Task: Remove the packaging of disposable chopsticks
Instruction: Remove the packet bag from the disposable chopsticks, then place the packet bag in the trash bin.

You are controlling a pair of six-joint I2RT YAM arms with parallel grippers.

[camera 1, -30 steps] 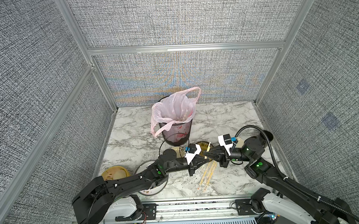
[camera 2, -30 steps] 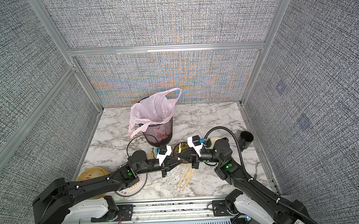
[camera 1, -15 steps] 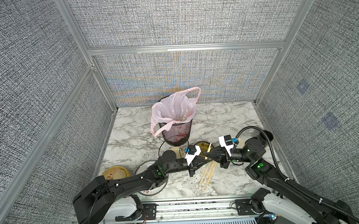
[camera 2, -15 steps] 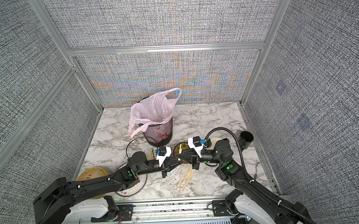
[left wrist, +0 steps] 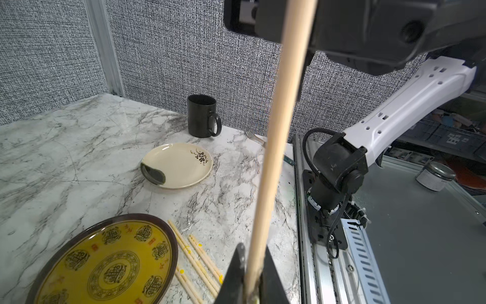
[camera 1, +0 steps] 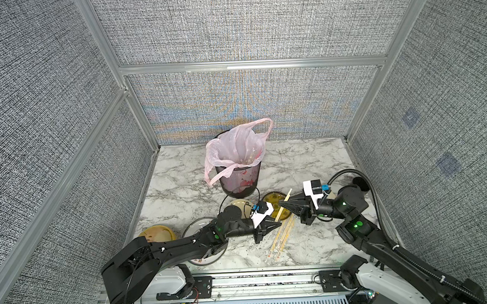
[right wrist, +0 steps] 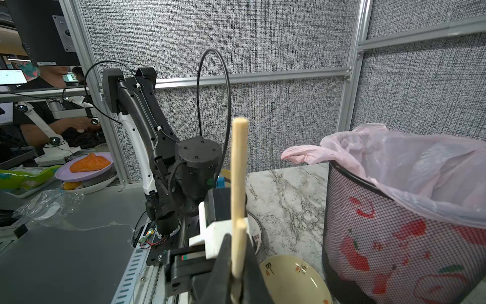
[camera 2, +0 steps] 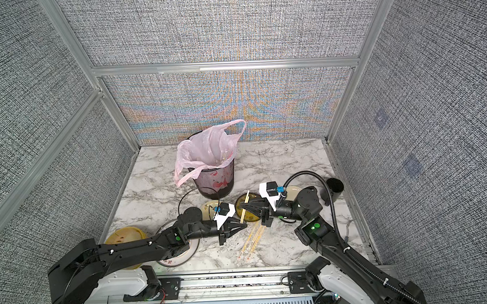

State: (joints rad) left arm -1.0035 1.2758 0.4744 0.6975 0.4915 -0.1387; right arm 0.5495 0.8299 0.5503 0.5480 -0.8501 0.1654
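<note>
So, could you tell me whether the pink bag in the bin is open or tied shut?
Open: the pink bag gapes over the rim of the bin, handles untied.

smooth marble-patterned surface [camera 1: 307, 161] with a soft sheen; walls [camera 1: 231, 31] of rough woven cloth, framed in brushed metal rails [camera 1: 250, 65]. black wire-mesh bin [camera 1: 241, 184], thin glossy pink plastic bag [camera 1: 233, 147]. matt pale wooden chopstick [left wrist: 276, 158] (bare, unvarnished); glazed, shiny yellow plate [left wrist: 105, 263].
</note>
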